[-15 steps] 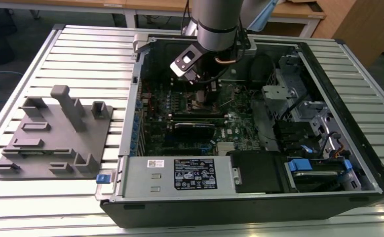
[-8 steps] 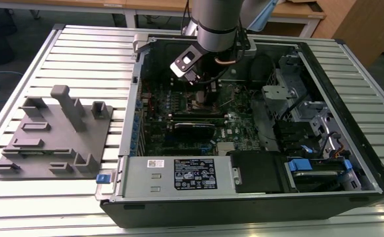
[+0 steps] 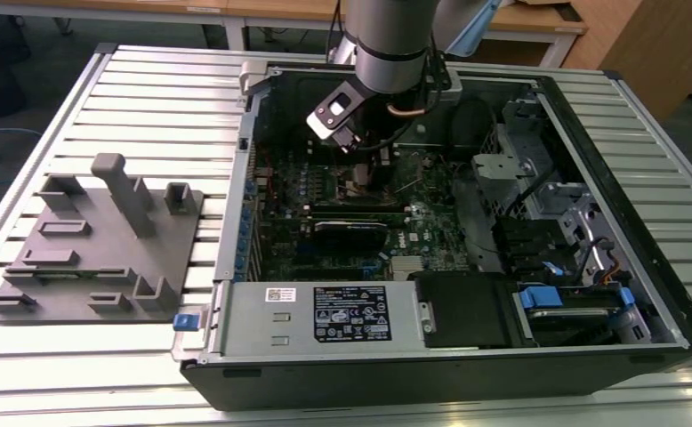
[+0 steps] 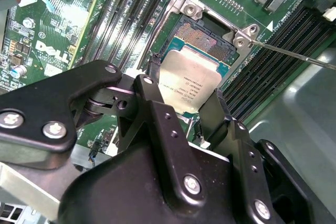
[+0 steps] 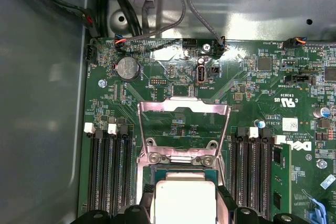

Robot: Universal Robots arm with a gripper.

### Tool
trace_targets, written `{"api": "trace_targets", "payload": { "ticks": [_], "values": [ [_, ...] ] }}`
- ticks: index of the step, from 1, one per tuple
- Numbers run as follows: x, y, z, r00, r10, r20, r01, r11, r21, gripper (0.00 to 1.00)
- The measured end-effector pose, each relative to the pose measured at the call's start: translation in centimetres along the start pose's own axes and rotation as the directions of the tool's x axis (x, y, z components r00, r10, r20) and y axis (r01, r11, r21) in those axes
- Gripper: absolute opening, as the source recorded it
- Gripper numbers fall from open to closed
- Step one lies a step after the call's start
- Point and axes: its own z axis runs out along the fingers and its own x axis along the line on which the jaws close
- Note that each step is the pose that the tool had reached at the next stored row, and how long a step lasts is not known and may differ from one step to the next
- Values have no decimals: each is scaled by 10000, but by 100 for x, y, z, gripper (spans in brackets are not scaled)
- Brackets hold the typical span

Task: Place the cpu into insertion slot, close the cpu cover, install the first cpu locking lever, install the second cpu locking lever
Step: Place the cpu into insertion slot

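The one cpu [image 4: 193, 80], a flat square chip with a dull grey metal top, sits pinched between the gripper's [image 4: 185, 92] two black fingers [image 4: 152, 85], one pressed to each of two opposite edges. In the second wrist view it hangs over the near part of the single insertion slot [image 4: 202, 29], whose gold contact field shows bare beyond the chip's far edge. The views do not show whether the chip touches the socket. In the first wrist view the cpu [image 5: 184, 202] lies just in front of the slot [image 5: 181, 174]. Beyond it the one cpu cover [image 5: 184, 107], a thin silvery frame with a large window, stands swung open and away from the socket. One thin wire locking lever [image 4: 294, 54] runs out from a socket corner, lifted clear of the green motherboard [image 5: 173, 82]. Two banks of long black memory slots [image 5: 110, 174] flank the socket, one on each side. A single coin cell battery [image 5: 127, 68] sits farther up the board. In the exterior view the one robot arm [image 3: 388, 44] reaches down into the open computer case [image 3: 441, 382]. Inside the case a power supply [image 3: 322, 316] sits at the near edge. Well apart, at the exterior view's left, one grey fixture tray [image 3: 97, 240] rests on the slatted metal table [image 3: 144, 89].
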Motion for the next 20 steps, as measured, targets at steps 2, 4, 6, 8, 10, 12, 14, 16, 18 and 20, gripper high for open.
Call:
{"api": "trace_targets", "payload": {
  "ticks": [2, 4, 6, 8, 10, 12, 14, 16, 18, 20],
  "values": [
    [0, 0, 1, 10000, 1, -1, -1, 10000, 0, 54],
    [0, -7, 5, 10000, 2, -3, -2, 10000, -7, 54],
    [1, -18, 12, 10000, -1, -3, 1, 10000, -17, 54],
    [-1, -23, 31, 10000, 0, -2, 0, 10000, -21, 54],
    [-2, -25, 54, 10000, -2, 0, 2, 10000, -20, 54],
    [-2, -26, 68, 10000, -1, 4, 1, 10000, -20, 54],
    [-3, -27, 71, 10000, -1, 7, 1, 10000, -19, 54],
    [-2, -29, 77, 10000, 1, 3, -1, 10000, -22, 54],
    [-3, -36, 87, 10000, 0, 4, 0, 10000, -21, 54],
    [-3, -44, 100, 10000, 0, 4, 0, 10000, -21, 54]
  ]
}}
